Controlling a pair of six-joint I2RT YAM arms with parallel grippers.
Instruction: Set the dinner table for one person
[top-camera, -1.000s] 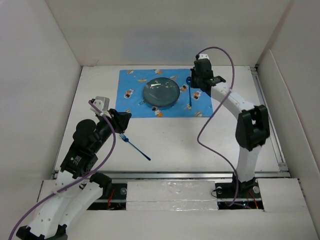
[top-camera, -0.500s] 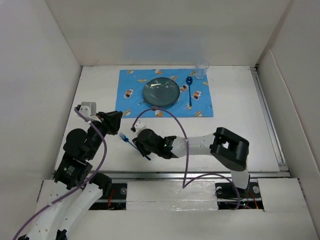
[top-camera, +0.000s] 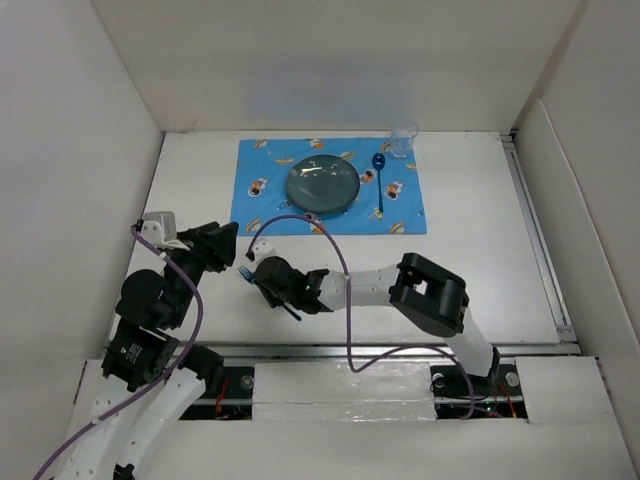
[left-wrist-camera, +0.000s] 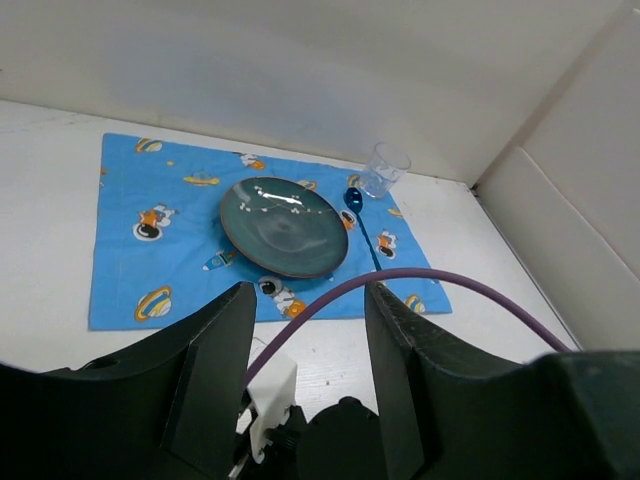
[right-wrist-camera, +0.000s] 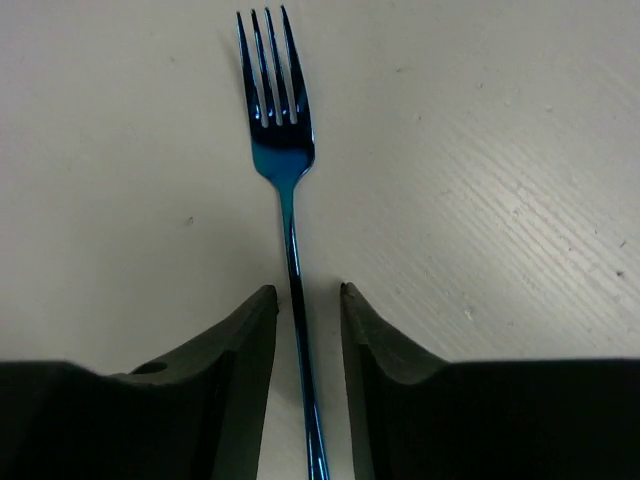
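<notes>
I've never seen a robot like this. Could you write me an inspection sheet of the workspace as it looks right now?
Surface: white table, no spills seen.
Job's things: plate on blue placemat; spoon right of plate; clear cup by the mat's far right corner; fork off the mat, nearer the arms.
Clutter: nothing seen.
Grippers: right gripper open, fingers either side of the fork's handle; left gripper open, holding nothing.
Cables: right purple cable loops over the table; left purple cable follows its arm.
Surroundings: white walls.
</notes>
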